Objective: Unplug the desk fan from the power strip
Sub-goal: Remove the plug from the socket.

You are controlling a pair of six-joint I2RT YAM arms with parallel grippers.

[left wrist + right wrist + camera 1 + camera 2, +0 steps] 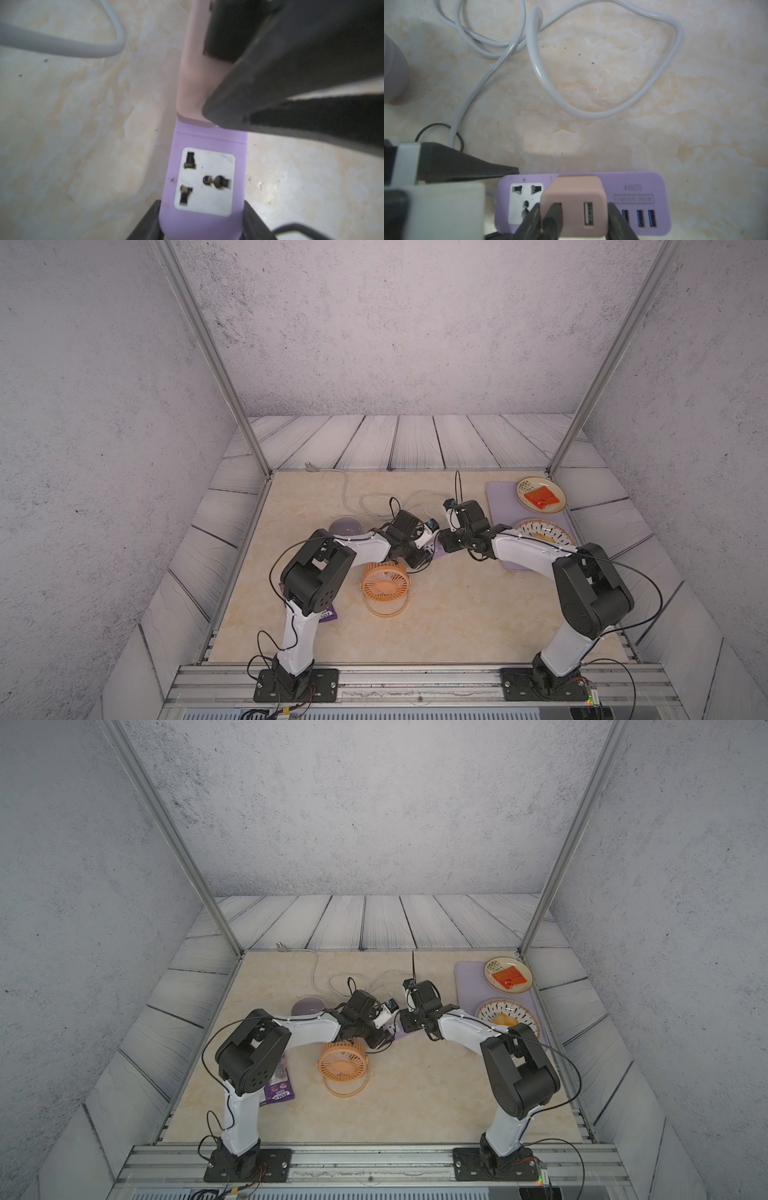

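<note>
Step in hand: drawing the plug out of its socket. The short lilac rectangular power strip (633, 182) lies flat on the marbled beige tabletop (457, 614) at mid-table, between the two arms. The left gripper (201, 207) is clamped across its free-socket end, one finger on each long side. The right gripper (574, 205) is closed on the pale pink plug block (575, 187), fingers pressing opposite flanks. The block appears seated in the second socket, with a black connector (557, 209) in one of its two ports. The small round orange plastic desk fan (385, 583) stands on its hoop stand nearer the robot, just beside the left wrist. Recommended: pull the block straight off the strip's face, without rocking, while the left grip pins the strip down. Keep the pull short, since the light fan is tethered to the block and could be dragged over.
</note>
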